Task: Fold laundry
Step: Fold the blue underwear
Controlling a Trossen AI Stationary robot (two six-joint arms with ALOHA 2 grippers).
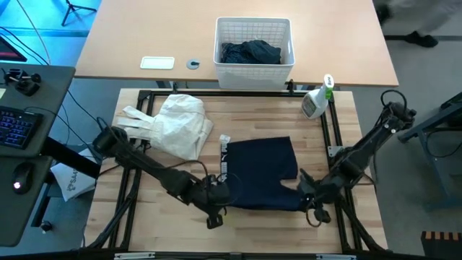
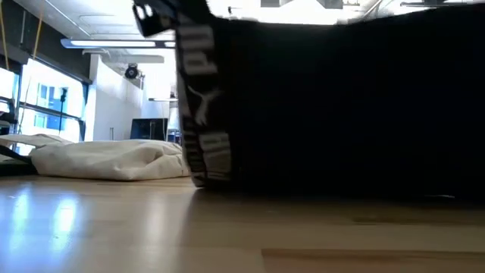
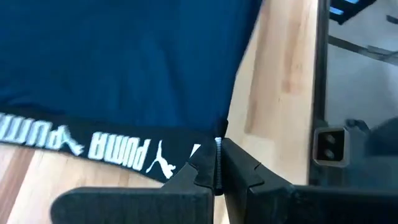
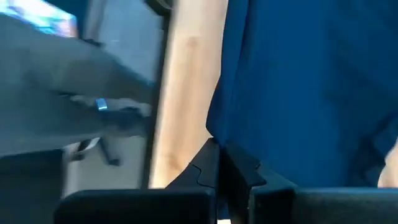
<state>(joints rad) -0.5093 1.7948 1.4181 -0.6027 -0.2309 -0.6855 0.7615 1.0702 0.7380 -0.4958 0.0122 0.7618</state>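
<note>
Above the table, left fingers [image 3: 217, 177] and right fingers [image 4: 221, 165] clenched on navy garment [image 1: 260, 172] corners.

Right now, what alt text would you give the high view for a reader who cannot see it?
A navy garment has its near side held up off the wooden table, with the left gripper at its near left corner and the right gripper at its near right edge. A cream garment lies to its left; a white basket of dark clothes stands beyond.

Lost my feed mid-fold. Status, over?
Left end effector shut on navy garment at its waistband corner. Right end effector shut on its opposite near corner. Cream garment lies clear, left of it.
</note>
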